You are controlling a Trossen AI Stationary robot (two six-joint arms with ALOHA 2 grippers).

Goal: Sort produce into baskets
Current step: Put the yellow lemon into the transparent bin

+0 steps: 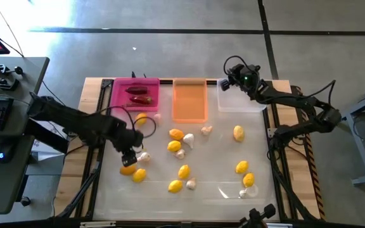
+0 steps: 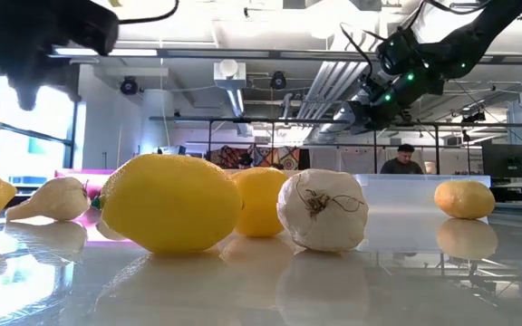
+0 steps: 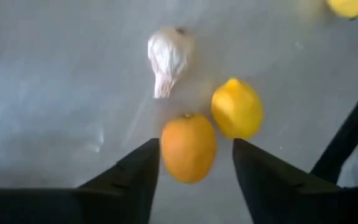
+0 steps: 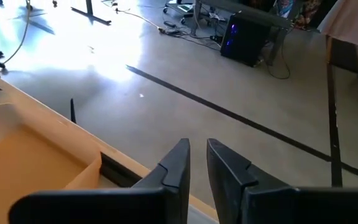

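My left gripper (image 1: 130, 158) hangs open over the table's near left, pointing down. Its fingers (image 3: 138, 171) hover above an orange fruit (image 3: 188, 146) without touching it. A yellow lemon (image 3: 237, 107) and a garlic bulb (image 3: 168, 59) lie close by. My right gripper (image 1: 230, 79) is raised at the far edge by the clear basket (image 1: 239, 101), shut but for a narrow slit (image 4: 197, 155), with nothing in it. The pink basket (image 1: 122, 101) holds red chili peppers (image 1: 139, 95). The orange basket (image 1: 189, 100) stands between the two.
Several lemons (image 1: 176, 134) and garlic bulbs (image 1: 206, 130) lie scattered over the white table top. A clear plastic scrap (image 1: 232, 190) lies near the front right. In the low view a lemon (image 2: 170, 201) and a garlic bulb (image 2: 323, 210) sit close to the camera.
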